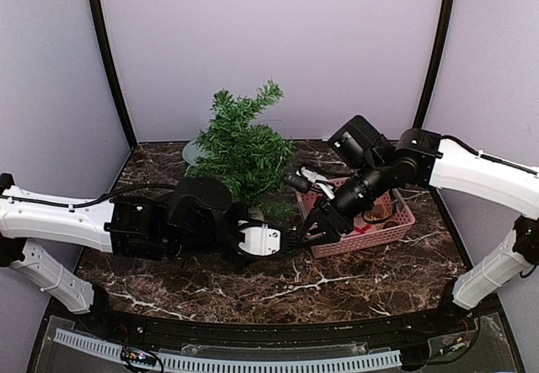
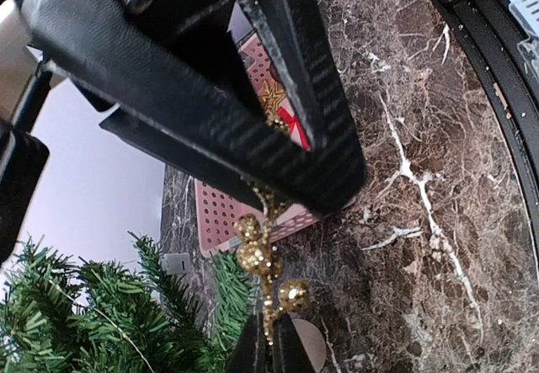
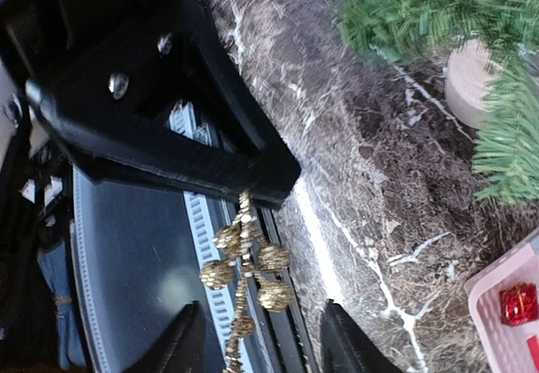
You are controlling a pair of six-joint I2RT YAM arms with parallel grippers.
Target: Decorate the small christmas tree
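The small christmas tree stands at the back middle of the marble table; it also shows in the left wrist view and in the right wrist view, with its tan base. My left gripper is shut on the stem of a gold glitter berry sprig, in front of the tree. My right gripper faces it tip to tip. Its fingers are spread wide on either side of the sprig's free end and do not touch it.
A pink perforated basket with several ornaments stands right of the tree, under the right arm; a red gift box lies in it. A grey disc lies behind the tree. A black rail with a white cable track edges the table front.
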